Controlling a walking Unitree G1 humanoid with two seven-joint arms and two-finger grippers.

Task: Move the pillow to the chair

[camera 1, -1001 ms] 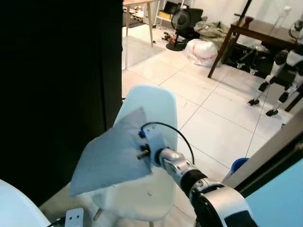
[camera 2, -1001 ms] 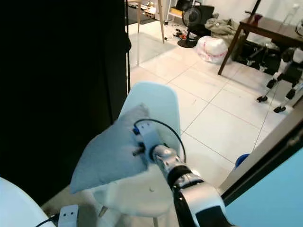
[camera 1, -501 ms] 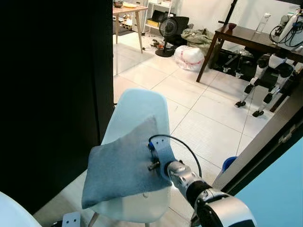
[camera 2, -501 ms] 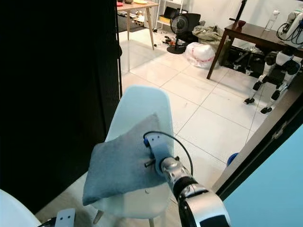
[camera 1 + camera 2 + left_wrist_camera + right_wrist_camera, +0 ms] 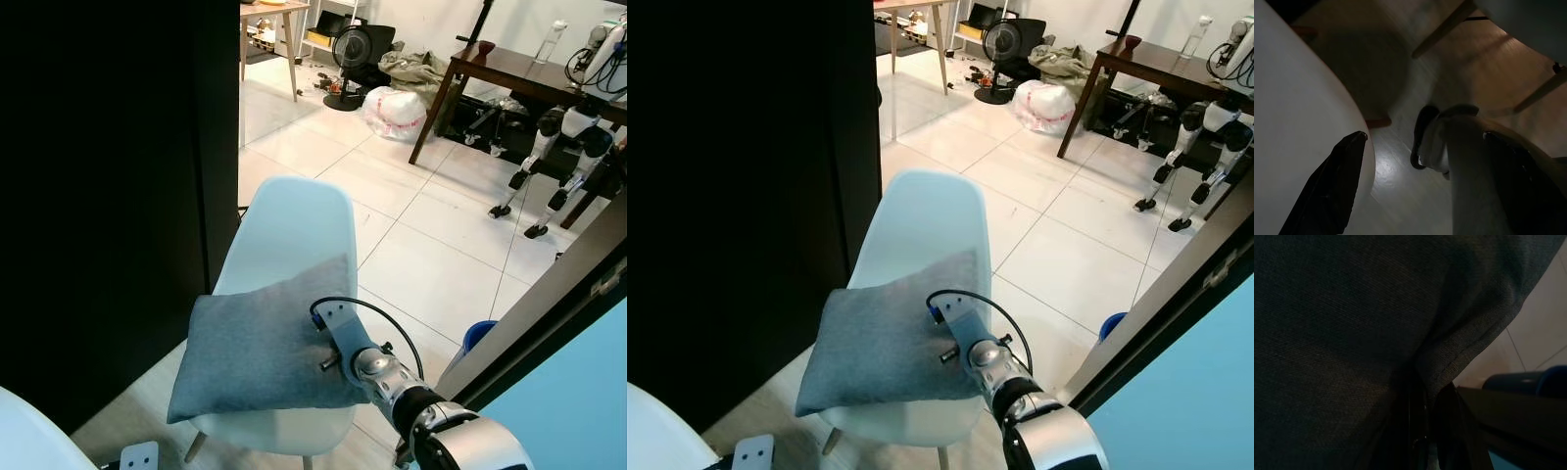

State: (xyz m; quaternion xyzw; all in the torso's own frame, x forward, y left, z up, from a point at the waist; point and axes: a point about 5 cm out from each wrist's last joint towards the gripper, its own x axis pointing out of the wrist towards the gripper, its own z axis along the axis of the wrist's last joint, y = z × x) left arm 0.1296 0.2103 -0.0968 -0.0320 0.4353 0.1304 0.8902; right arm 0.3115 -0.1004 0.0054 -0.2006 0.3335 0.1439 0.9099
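Pillow (image 5: pixel 260 357): grey woven cloth, matt, fine rough weave with a stitched seam. Chair (image 5: pixel 294 230): smooth pale moulded plastic, slight sheen, wooden legs. Floor (image 5: pixel 431 264): glossy white tile. Right arm (image 5: pixel 392 377): brushed silver metal.

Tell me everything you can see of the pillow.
The pillow is a flat, roughly square cushion of grey-blue woven cloth with a seamed edge. It lies spread across the seat of the pale plastic chair, its far edge near the backrest and one corner hanging past the seat's left side. The right hand holds its right edge; the right wrist view shows the cloth bunched and folded around the dark fingers. Its surface looks smooth, with no pattern or print.
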